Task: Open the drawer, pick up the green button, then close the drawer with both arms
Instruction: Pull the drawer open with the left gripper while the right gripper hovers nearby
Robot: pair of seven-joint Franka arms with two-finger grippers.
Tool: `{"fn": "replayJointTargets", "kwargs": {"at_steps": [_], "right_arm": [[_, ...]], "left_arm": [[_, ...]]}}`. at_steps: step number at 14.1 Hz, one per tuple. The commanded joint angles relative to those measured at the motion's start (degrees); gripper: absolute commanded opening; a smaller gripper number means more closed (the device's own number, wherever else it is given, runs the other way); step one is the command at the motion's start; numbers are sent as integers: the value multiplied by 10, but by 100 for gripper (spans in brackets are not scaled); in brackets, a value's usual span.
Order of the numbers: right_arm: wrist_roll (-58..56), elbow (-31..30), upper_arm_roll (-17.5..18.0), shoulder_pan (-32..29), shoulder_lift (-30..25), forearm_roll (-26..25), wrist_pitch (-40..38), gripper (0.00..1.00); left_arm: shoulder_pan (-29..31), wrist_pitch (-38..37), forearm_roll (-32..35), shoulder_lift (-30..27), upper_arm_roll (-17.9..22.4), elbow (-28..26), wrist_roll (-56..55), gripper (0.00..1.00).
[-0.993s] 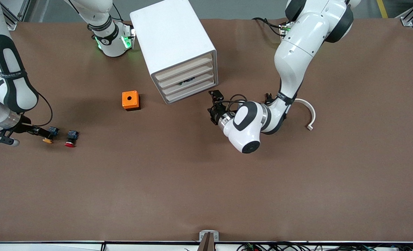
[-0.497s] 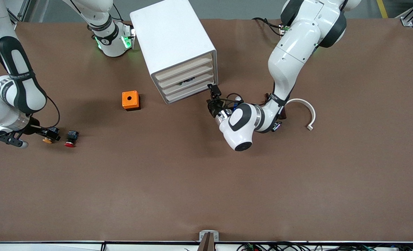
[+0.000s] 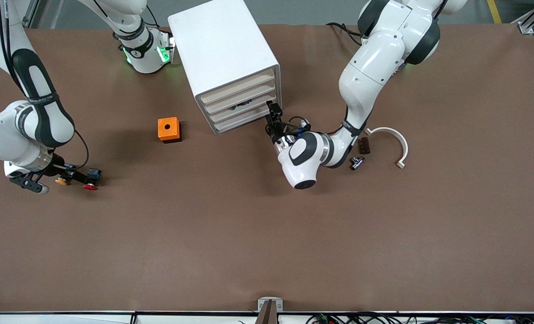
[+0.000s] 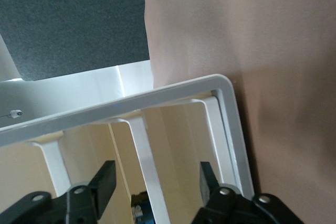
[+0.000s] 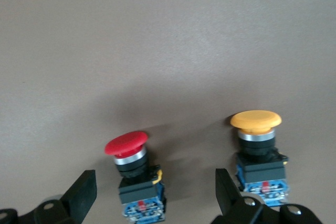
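Observation:
The white cabinet (image 3: 224, 49) stands at the table's back, its four drawer fronts all flush. The drawer (image 3: 249, 110) is third from the top. My left gripper (image 3: 270, 109) is open at the cabinet face's corner toward the left arm's end. In the left wrist view the left gripper (image 4: 156, 182) straddles a white divider (image 4: 149, 171) and touches nothing. A black-and-blue bit (image 4: 142, 211) shows in the slot; the button's green cap is hidden. My right gripper (image 3: 80, 178) is open low over the table, and in its wrist view the right gripper (image 5: 155, 190) has a red-capped button (image 5: 128, 153) between its fingers.
A yellow-capped button (image 3: 61, 181) (image 5: 256, 129) stands beside the red one (image 3: 89, 185). An orange box (image 3: 169, 129) sits near the cabinet. A white curved piece (image 3: 391, 137), a small brown block (image 3: 363, 145) and a small metal part (image 3: 356, 162) lie by the left arm.
The left gripper moved up to the drawer fronts and its jaws narrowed. The right gripper slid from over the yellow button to around the red one.

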Motion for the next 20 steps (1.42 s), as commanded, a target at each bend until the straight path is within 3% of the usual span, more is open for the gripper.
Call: {"fn": "replayJointTargets", "kwargs": {"at_steps": [1,4,11,15,20], "right_arm": [[22,-20,-2,18,-10,13,18,100],[30,-26,-2,21,-10,13,28,100],[12,-25,-5,18,-11,4,25,100],[-27,-24,-12,13,-11,2,25,100],[-79,-27,-17,-14,-15,1,18,100]], "left_arm": [[-10,-12,-13,2,-1,2,-9,70],[-33,-31,-13,5,-1,2,-9,69],[-34,-36,-23,14,-1,2,-9,30],[-32,-36,-23,16,-1,4,-9,17],[-26,-35,-23,15,5,6,-9,15]]}}
